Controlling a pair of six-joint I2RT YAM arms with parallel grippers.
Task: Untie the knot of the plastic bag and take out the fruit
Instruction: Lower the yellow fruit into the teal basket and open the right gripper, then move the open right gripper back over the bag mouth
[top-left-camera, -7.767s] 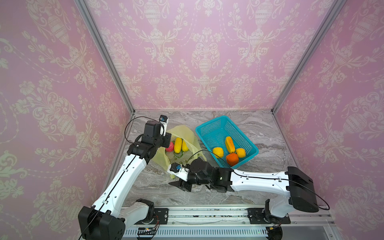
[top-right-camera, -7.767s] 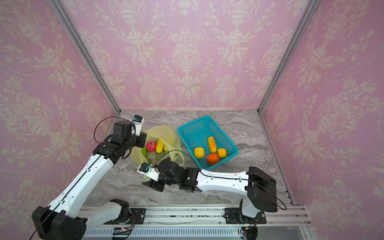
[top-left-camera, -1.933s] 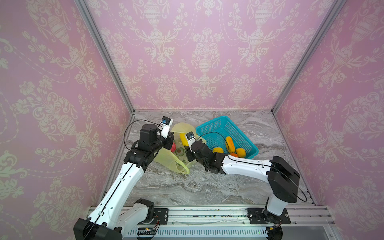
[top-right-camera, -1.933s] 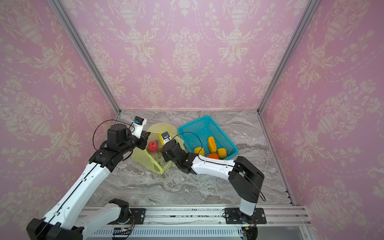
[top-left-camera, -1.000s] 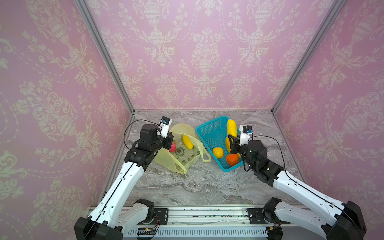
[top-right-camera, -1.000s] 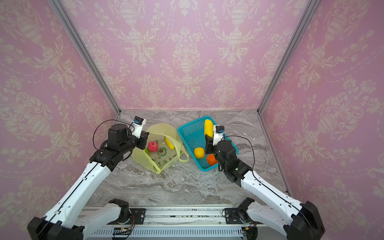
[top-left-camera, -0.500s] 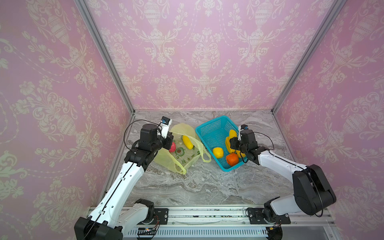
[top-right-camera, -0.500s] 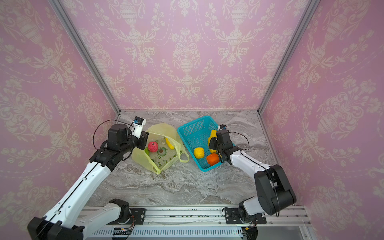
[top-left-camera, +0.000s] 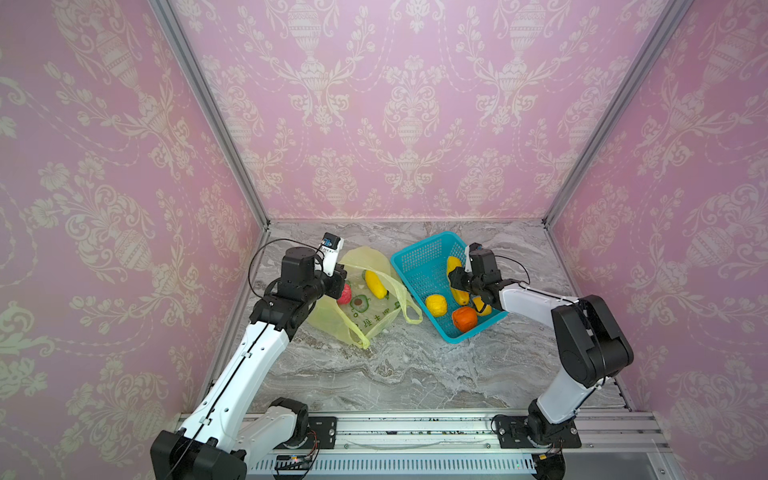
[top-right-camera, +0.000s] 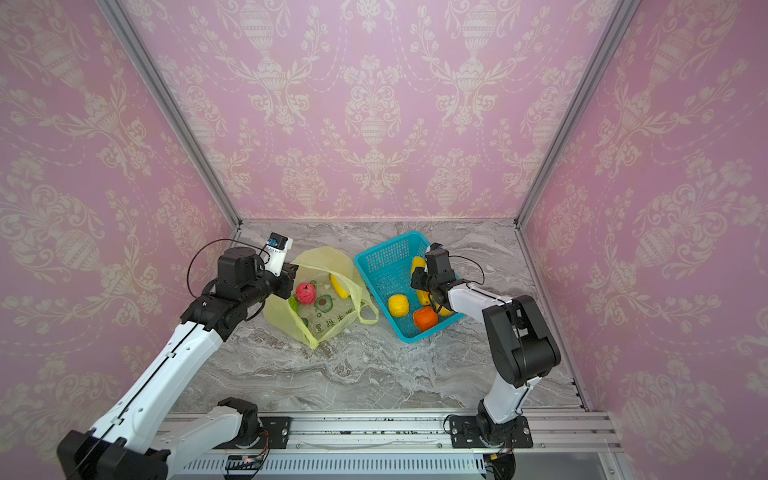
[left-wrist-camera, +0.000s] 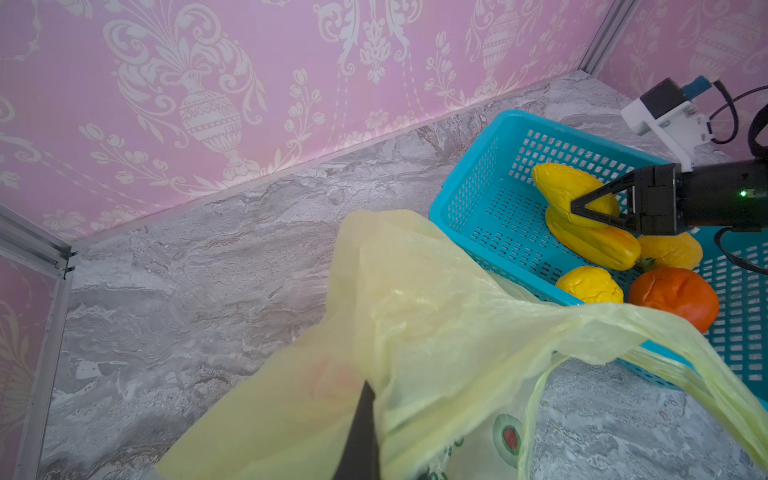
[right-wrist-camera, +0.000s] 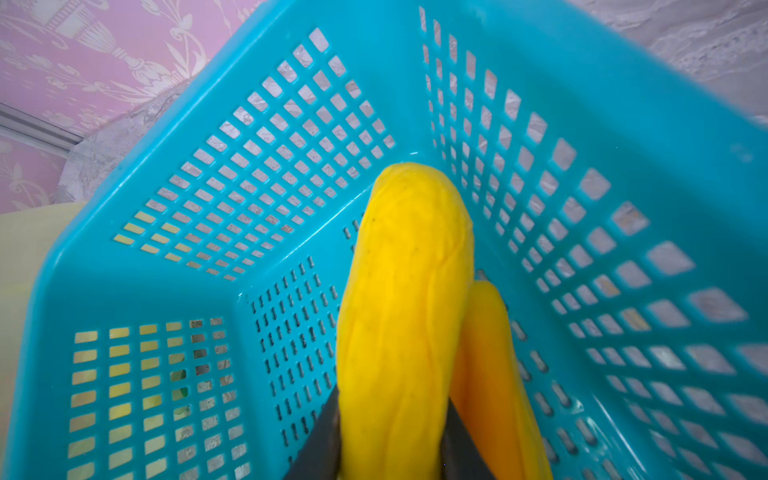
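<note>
My right gripper (right-wrist-camera: 392, 444) was clamped on a long yellow fruit (right-wrist-camera: 407, 291) low in the basket (top-left-camera: 419, 253), so I judged a gentle release best, while my left gripper (top-left-camera: 337, 284) pinched the bag (top-left-camera: 374, 318) at the basket's 9 o'clock.

Both arms are reaching forward, each holding on.
The left gripper (top-left-camera: 337, 287) is pinching its fingers tight on the plastic bag (top-left-camera: 365, 320); the right gripper (left-wrist-camera: 577, 206), elbow folded sharply, is clasping the fruit (right-wrist-camera: 407, 291) between fingers standing partly apart.

Plastic bag (top-left-camera: 372, 322) left of basket (top-left-camera: 423, 254)
</note>
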